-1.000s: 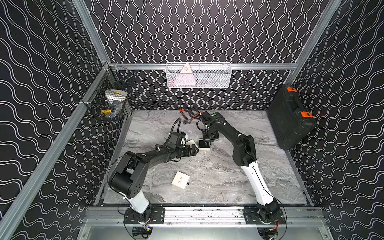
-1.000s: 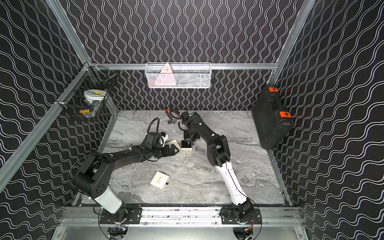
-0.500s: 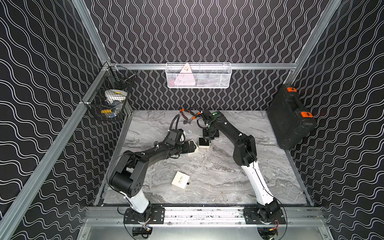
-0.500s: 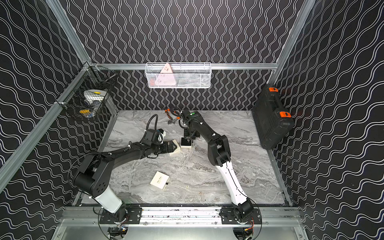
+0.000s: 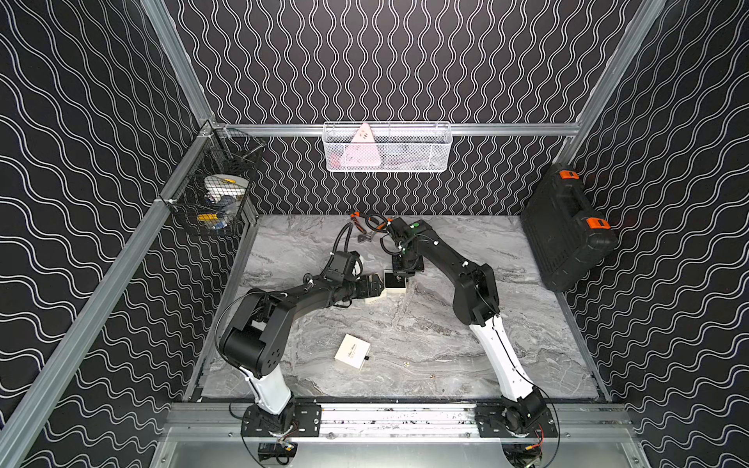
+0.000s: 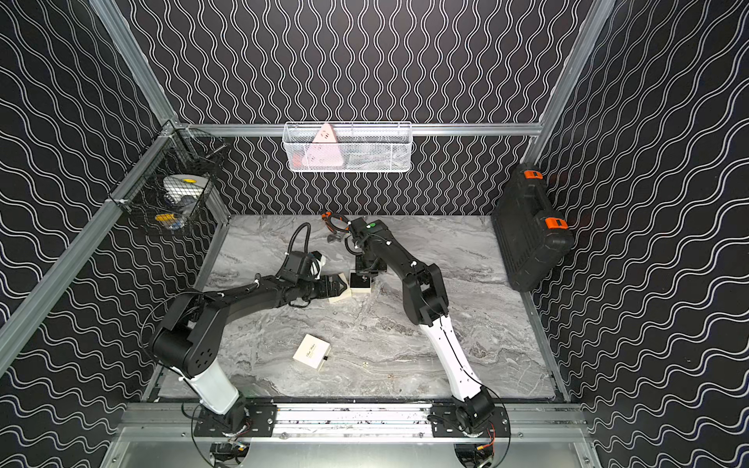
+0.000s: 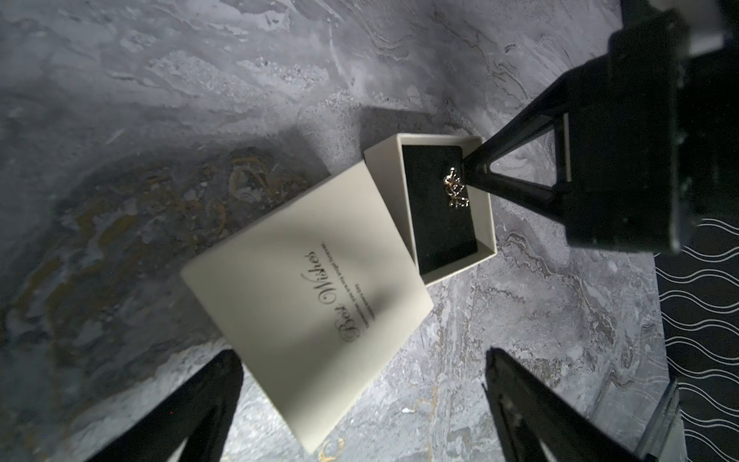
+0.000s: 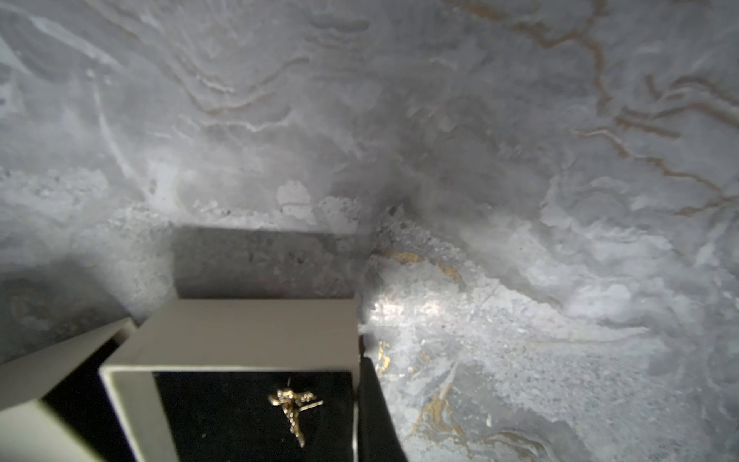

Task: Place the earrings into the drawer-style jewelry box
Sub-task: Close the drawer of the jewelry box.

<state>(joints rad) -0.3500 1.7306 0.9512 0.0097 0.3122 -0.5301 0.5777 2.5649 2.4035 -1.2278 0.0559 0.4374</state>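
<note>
Gold earrings (image 7: 455, 191) on the black lining of the pulled-out drawer (image 7: 486, 224), middle of the table (image 5: 446, 332), just right of its cream sleeve (image 7: 304, 276).

Right pincer (image 7: 467, 173) pressed together, tips at the drawer's right wall, beside the cluster; pinching the wall or merely touching, impossible to tell. Left pincer (image 7: 364, 354) spread wide, either side of the sleeve's end, contact uncertain.

Probably feather-light, stiff, thin-wired, easily bent or flicked away. Best taken gently across the thicker body.

Number of pieces in the tangle unclear. Faint glints (image 5: 406, 363) near the table's front, too small to name.
</note>
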